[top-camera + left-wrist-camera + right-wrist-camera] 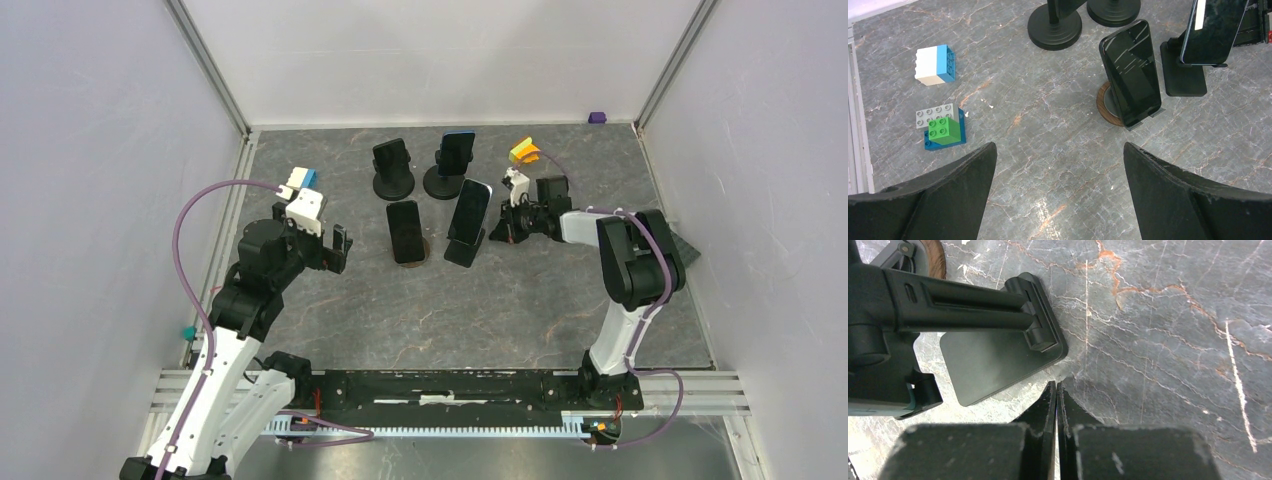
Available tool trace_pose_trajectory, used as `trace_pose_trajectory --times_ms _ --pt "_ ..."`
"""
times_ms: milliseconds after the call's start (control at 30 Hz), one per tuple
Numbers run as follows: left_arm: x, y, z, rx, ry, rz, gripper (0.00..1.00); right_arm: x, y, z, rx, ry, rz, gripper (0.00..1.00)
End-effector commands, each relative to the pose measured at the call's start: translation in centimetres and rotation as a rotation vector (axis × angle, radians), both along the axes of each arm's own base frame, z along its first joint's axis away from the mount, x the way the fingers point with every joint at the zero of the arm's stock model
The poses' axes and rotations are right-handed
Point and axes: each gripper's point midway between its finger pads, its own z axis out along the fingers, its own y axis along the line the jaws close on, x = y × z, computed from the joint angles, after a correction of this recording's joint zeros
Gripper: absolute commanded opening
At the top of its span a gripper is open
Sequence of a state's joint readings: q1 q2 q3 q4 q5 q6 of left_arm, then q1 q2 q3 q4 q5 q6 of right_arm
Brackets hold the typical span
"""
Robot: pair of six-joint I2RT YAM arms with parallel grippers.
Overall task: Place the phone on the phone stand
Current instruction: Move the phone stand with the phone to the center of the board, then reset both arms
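**Phone (468,210) propped on black stand (1185,80), centre frame; placing judged done.**
Overhead: right gripper (500,230) just right of the stand, left gripper (337,247) well apart at left. Left wrist: jaws wide, empty; another phone (1131,72) leans on a wooden-disc stand (1104,102); toy bricks (940,127) at left. Right wrist: jaws pressed together, empty, beside the stand's base plate; bare table (1173,340) at right leaves room to back out.

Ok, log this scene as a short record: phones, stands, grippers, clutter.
left phone: leaning on wooden stand
right phone: leaning on square stand
back stands: two, round bases, each seems to carry a phone
left gripper: open, empty
right gripper: shut, empty, beside square stand's base
bricks: two clusters, left of the phones
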State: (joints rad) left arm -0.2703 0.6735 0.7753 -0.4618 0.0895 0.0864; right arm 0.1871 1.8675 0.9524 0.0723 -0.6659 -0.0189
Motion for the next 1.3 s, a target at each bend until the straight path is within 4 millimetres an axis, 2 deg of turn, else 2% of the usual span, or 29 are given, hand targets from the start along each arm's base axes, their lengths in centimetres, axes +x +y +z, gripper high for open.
trace_pose_trajectory --times_ms 0,400,933,1067,1267 --pt "0.2 -0.6 2.4 -0.048 -0.059 -0.015 1.00 0.3 0.8 -0.2 0.016 -0.011 0.015 0.02" --pt "0.1 -0.6 2.4 -0.049 -0.058 -0.013 1.00 1.8 2.6 -0.9 0.047 0.014 0.007 0.02" --pt "0.3 -0.4 2.2 -0.029 -0.059 -0.011 1.00 1.8 5.3 -1.0 0.061 0.023 0.093 0.02" --pt "0.5 -0.2 2.0 -0.007 -0.061 -0.012 1.00 2.8 4.4 -0.3 0.006 -0.029 0.103 0.06" --pt "1.8 0.6 1.8 0.029 -0.092 0.038 1.00 4.3 0.2 3.2 -0.039 -0.130 0.031 0.22"
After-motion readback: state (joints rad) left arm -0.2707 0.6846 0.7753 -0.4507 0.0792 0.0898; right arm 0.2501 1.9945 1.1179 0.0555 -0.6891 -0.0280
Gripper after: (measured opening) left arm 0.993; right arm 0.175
